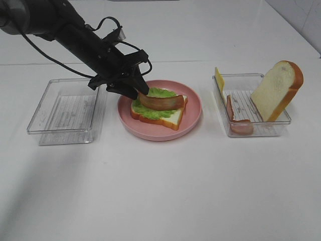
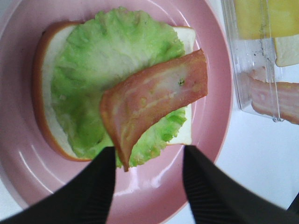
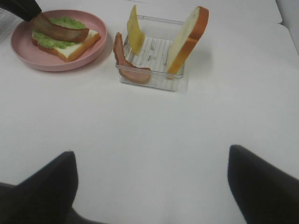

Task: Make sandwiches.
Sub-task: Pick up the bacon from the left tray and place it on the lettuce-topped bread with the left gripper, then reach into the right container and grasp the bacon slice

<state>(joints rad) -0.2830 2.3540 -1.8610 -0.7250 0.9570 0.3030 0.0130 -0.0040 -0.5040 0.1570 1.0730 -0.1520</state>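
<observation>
1. We are finding the right gripper [image 3: 150, 154] nearest, well on the near side of the pink plate [image 1: 193, 108], hanging over the white table [image 1: 160, 191]. Its fingers are standing wide apart and gripping nothing. Their bases are running off the wrist view, and the high camera is not catching this arm.

2. On the plate the sandwich [image 1: 159, 108] is lying half-built. A lower bread slice [image 1: 173, 119] is showing only at its edges under the lettuce leaf [image 2: 103, 60], with a bacon strip [image 1: 160, 103] curving across the top.

3. The left gripper [image 2: 148, 150] is hovering at the plate's left rim with its fingers parted. The bacon's end is lying between them, close by one finger. We are unable to tell whether it is touching, and from above the gripper is hiding that end.

4. Left of the plate, a clear tray [image 1: 65, 110] is sitting.

5. Right of the plate, a second tray [image 1: 256, 129] is holding:
   - a cheese slice [image 1: 219, 79], showing almost edge-on;
   - another bacon strip [image 1: 239, 125];
   - a leaning bread slice [image 1: 276, 88].
</observation>
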